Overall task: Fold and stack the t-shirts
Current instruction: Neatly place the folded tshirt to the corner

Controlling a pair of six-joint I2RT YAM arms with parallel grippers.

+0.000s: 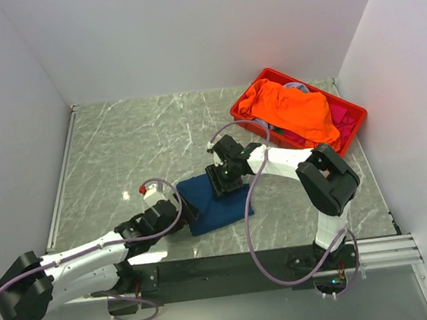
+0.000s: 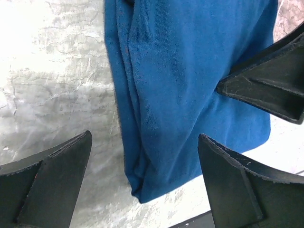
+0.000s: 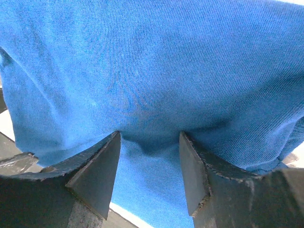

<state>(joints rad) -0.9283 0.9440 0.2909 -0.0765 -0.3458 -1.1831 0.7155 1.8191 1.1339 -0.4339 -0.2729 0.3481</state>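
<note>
- Left tool [image 2: 145, 142] gapes fully, holding nothing, at the navy shirt's [image 1: 219, 209] 9 o'clock edge.
- Right tool [image 3: 149, 142] is half-open, tips pressing the shirt, at the bench's [image 1: 120, 139] middle.

You had bright, even light from above in the overhead view: the table [image 1: 135, 145] carried a soft sheen, shadows under the arms [image 1: 327, 182] were faint, and the orange shirt [image 1: 292, 110] glowed close to oversaturated. On your left wrist view, the table left of the blue shirt [image 2: 190, 95] was washed out to white glare. On your right wrist view the weave was sharp, and a dark shadow lay between the fingers [image 3: 95, 175] of the right tool [image 3: 149, 140].
</note>
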